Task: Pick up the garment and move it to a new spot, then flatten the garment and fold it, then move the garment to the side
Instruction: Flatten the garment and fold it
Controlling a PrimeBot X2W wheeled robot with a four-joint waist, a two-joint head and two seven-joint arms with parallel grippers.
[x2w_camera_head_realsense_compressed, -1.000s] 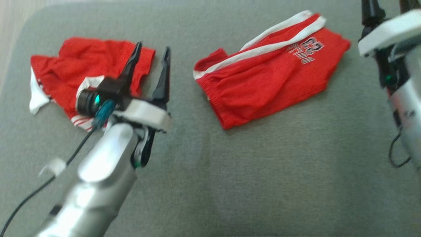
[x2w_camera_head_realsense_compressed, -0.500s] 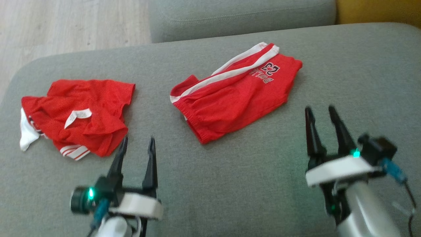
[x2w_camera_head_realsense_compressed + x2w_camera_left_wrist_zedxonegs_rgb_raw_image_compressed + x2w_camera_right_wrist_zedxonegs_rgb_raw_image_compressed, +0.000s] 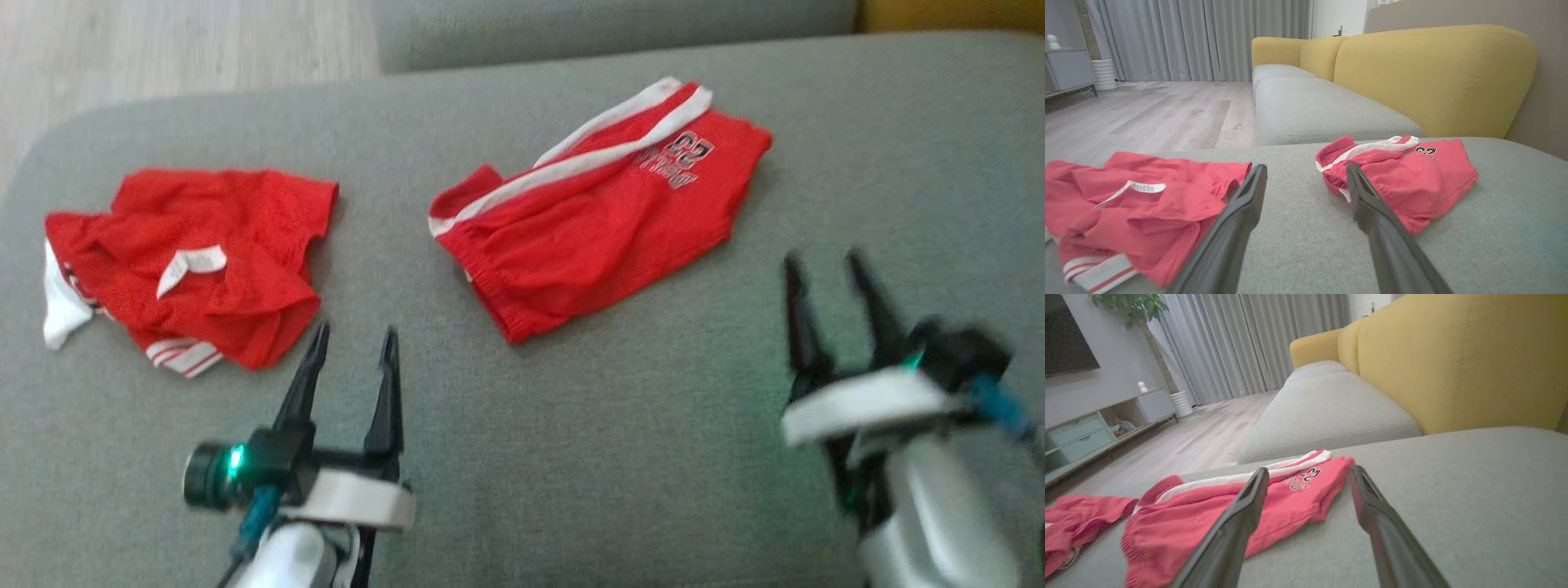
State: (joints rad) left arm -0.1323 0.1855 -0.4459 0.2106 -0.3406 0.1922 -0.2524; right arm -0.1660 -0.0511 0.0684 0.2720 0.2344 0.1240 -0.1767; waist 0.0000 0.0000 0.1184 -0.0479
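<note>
On the grey sofa cushion (image 3: 571, 457), the crumpled red shirt (image 3: 196, 253) (white label showing) lies left, well apart from the folded red shorts (image 3: 596, 220) at the middle. The left gripper (image 3: 356, 335) hovers just beside the shirt and the right gripper (image 3: 823, 261) near the shorts, both spread and empty.

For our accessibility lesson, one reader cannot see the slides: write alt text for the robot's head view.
Two red garments lie apart on a grey sofa cushion: a crumpled garment at left and folded shorts with white stripes near the middle. Nearer the camera, the robot's left hand and right hand hover open and empty, aimed toward the clothes.
</note>
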